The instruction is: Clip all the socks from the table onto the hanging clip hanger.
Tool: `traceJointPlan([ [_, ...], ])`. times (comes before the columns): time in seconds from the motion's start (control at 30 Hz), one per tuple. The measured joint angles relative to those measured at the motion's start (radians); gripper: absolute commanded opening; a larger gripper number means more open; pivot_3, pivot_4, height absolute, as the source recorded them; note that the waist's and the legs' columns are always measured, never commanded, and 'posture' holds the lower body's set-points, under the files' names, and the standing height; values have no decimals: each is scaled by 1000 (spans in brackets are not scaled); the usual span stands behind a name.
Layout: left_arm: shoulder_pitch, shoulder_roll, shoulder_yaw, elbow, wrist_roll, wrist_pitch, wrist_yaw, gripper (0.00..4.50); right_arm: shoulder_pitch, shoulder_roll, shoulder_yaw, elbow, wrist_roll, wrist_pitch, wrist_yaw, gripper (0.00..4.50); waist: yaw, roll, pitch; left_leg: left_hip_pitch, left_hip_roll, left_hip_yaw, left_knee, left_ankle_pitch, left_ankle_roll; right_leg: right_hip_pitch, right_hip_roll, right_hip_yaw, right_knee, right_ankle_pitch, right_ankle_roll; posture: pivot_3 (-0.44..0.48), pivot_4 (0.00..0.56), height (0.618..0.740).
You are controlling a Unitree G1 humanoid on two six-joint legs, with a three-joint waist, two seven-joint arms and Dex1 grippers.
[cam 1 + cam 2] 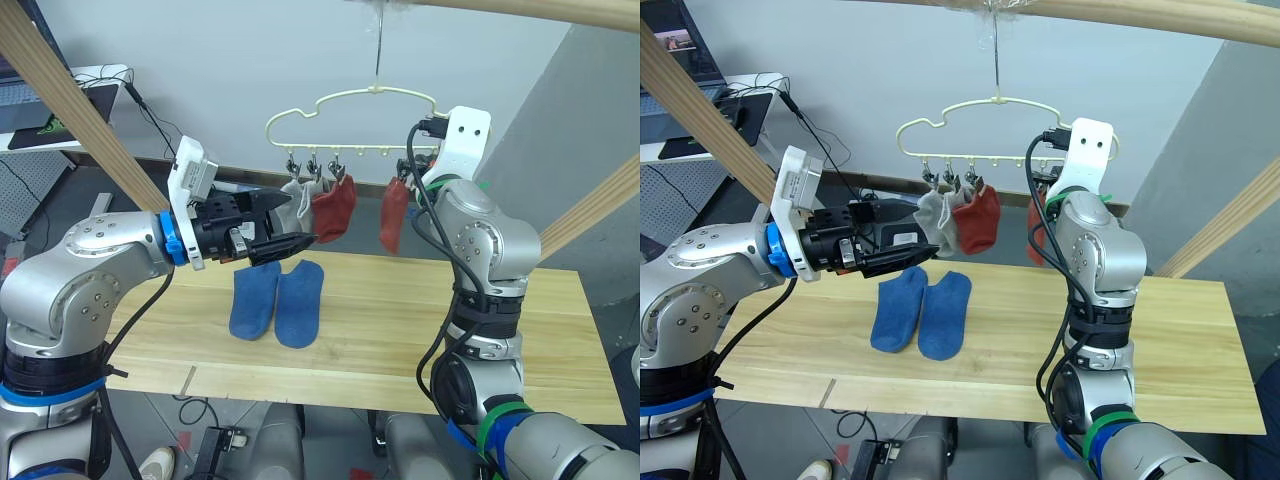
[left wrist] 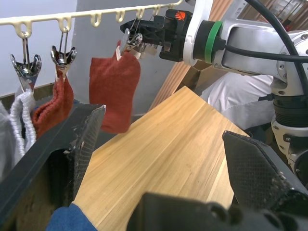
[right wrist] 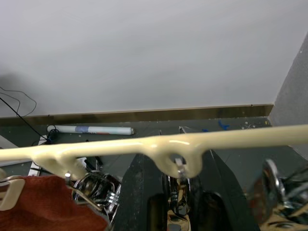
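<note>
the right end effector [image 2: 139, 36] is raised at the clip hanger [image 1: 350, 98], largely hidden behind its own arm from the head; it is closed on a clip. one red sock [image 2: 114, 91] hangs just below it. the left end effector [image 1: 285, 222] hovers open and empty above two blue socks [image 1: 277, 298] on the bench [image 1: 400, 330]. grey socks [image 1: 295, 205] and another red sock [image 1: 335, 208] hang clipped.

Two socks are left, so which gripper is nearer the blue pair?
Left. The left gripper hovers well above the blue pair; the right gripper is up at the hanger.

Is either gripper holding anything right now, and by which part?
Left gripper: open, holding nothing. Right gripper: closed on a clip above a rust red sock.
</note>
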Motion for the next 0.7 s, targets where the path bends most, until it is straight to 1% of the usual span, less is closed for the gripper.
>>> traceJointPlan([
  [0.1, 2, 1, 0, 0, 5, 1, 4, 4493, -1, 0, -1, 4, 0, 0, -1, 129, 0, 0, 0, 0, 0, 0, 0, 0, 0, 0, 0, 0, 0, 0, 0, 95, 250, 740],
  [0.23, 15, 17, -7, 0, 37, 12, 42, 4493, -3, -1, -2, 5, 0, 1, -2, 129, -1, 0, 0, 0, 0, 0, 0, 0, 0, 0, 0, 0, 0, 0, 0, 93, 252, 740],
  [0.37, 46, 44, -88, 6, 149, -19, 61, 4493, -3, -1, -3, 5, 0, 3, -4, 129, -1, 0, 0, 0, 0, 0, 0, 0, 0, 0, 0, 0, 0, 0, 0, 91, 253, 740],
  [0.57, 105, 4, -196, 36, 267, -62, 87, 4493, -4, -1, -5, -10, 1, 30, -4, 129, -1, 0, 0, 0, 0, 0, 0, 0, 0, 0, 0, 0, 0, 0, 0, 73, 268, 740],
  [0.7, 140, -75, -294, 135, 361, -131, 96, 4493, -11, 0, -18, -35, 7, 72, -4, 129, 0, 0, 0, 0, 0, 0, 0, 0, 1, -1, 0, 0, 1, 0, 0, 58, 274, 740],
])
